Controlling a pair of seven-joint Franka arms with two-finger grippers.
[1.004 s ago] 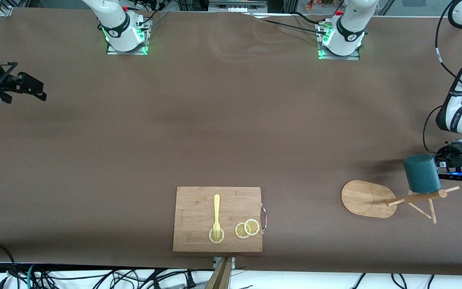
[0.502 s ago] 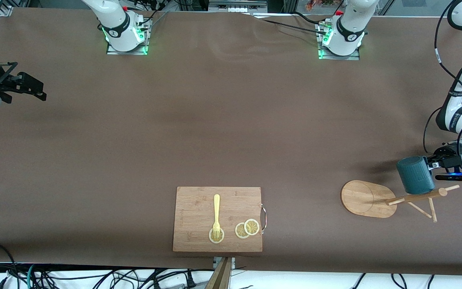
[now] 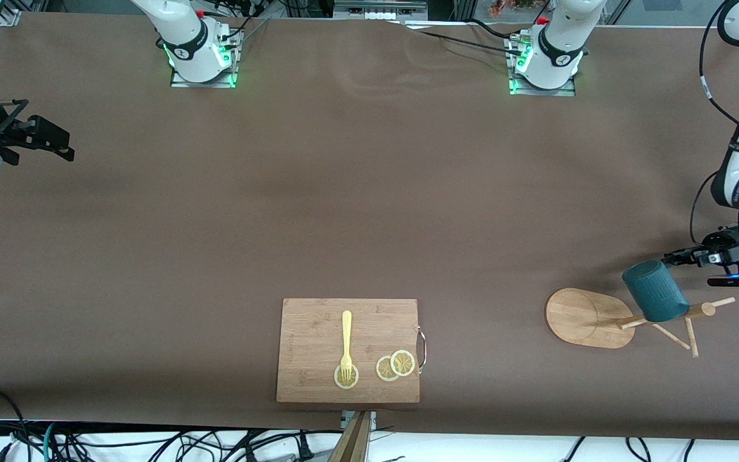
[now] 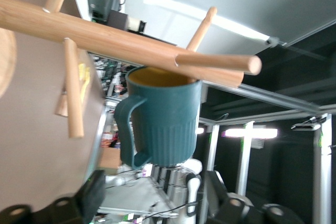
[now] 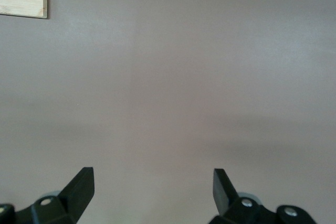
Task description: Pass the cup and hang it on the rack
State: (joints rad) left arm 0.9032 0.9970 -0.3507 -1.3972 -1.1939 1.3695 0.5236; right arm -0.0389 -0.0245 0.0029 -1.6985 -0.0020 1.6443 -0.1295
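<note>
1. The cup [image 3: 655,292] is a dark teal mug, now at the rack [image 3: 587,317], a pale bamboo mug stand with an oval base near the left arm's end of the worktop [image 3: 369,212].
2. In the left wrist view the cup [image 4: 165,121] sits right against the rack's central post [image 4: 105,32] and a thin peg [image 4: 218,61]. Its yellow inside faces the post and its handle [image 4: 128,132] is out to one side. I cannot tell whether a peg passes through the handle.
3. My guess is that it sits this way because it has just been set against a peg, so the rack takes its weight.
4. The left claw [image 3: 680,256] is just beside the cup, below the rack's top. Its fingers look parted and clear of the cup, holding nothing.
5. The right claw [image 5: 152,184] waits over bare worktop at the right arm's end, spread wide and empty.
6. A cutting board [image 3: 348,350] nearer the front camera carries a yellow fork [image 3: 346,343] and lemon slices [image 3: 395,366], well apart from the rack.
</note>
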